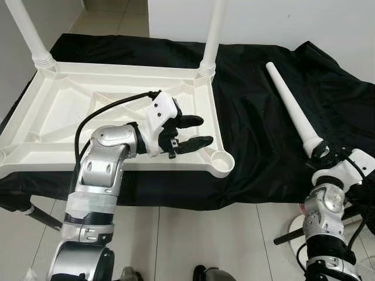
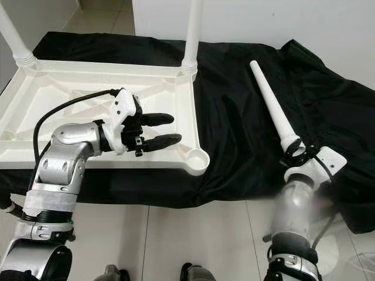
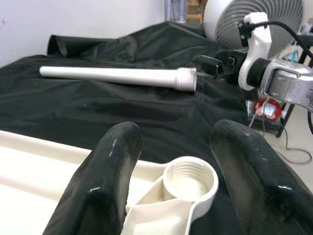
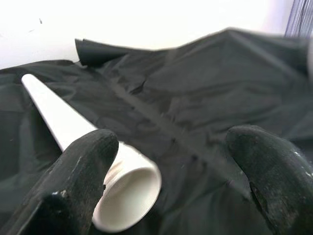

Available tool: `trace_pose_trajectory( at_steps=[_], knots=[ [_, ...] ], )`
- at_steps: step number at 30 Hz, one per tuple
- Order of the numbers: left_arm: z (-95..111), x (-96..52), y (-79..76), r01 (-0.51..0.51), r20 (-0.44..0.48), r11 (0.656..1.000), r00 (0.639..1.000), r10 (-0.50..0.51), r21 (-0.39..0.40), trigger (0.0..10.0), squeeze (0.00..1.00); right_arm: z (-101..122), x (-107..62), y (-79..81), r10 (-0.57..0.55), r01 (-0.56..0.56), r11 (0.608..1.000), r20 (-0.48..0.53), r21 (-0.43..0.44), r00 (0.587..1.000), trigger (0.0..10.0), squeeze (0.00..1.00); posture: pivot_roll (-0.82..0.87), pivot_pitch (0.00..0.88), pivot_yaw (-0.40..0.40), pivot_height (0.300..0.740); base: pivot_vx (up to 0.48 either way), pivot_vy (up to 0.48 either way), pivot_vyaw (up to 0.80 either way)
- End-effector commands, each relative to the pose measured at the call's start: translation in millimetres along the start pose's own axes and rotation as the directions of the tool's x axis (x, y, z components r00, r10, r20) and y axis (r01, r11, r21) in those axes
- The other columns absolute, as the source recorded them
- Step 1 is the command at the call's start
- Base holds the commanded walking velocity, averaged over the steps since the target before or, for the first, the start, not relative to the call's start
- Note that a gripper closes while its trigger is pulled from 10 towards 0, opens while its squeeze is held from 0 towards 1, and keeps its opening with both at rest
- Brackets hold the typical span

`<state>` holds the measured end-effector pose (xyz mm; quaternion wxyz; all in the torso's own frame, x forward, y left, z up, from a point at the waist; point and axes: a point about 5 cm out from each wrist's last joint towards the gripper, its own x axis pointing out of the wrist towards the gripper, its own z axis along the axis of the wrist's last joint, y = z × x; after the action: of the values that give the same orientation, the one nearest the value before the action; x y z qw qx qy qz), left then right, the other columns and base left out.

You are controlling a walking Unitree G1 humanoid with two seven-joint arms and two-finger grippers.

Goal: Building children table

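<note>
Tabletop (image 1: 70, 111) lies upside down on the black cloth (image 1: 258, 129), with two legs already standing in its far sockets. Left claw (image 1: 193, 132) hovers released above the near empty socket (image 1: 222, 160). Right claw (image 4: 171, 161) is spread wide at the threaded end of the loose leg (image 1: 293, 108), one finger (image 4: 80, 171) touching it, not yet gripping. Risk, in my judgement: the round, tapered leg may roll away on the slippery cloth when the fingers close, or later enter the socket crooked.
</note>
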<state>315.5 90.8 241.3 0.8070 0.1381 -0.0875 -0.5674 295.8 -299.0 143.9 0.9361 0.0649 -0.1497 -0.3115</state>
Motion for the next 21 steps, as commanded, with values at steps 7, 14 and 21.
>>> trace_pose_trajectory(
  at_steps=[7,14,21],
  knots=[
    [-0.3,-2.2,27.0,-0.472,-0.028,0.881,0.881,0.471,-0.032,10.0,0.00,4.3,11.0,-2.6,0.110,-0.110,0.993,-0.006,-0.042,0.994,10.0,0.00,-0.05,0.188,-0.046,0.740,0.000,0.000,0.00],
    [1.4,1.8,23.0,-0.466,-0.028,0.884,0.885,0.466,-0.037,10.0,0.00,3.7,21.7,-1.8,0.257,-0.259,0.966,-0.070,-0.016,0.964,10.0,1.00,-0.05,0.206,-0.045,0.740,0.000,0.000,0.00],
    [1.5,3.1,17.5,-0.466,-0.040,0.884,0.885,0.465,-0.038,10.0,0.00,8.6,33.7,-4.3,0.402,-0.408,0.913,-0.118,-0.030,0.908,10.0,0.00,-0.03,0.227,-0.044,0.740,0.000,0.000,0.00]
  ],
)
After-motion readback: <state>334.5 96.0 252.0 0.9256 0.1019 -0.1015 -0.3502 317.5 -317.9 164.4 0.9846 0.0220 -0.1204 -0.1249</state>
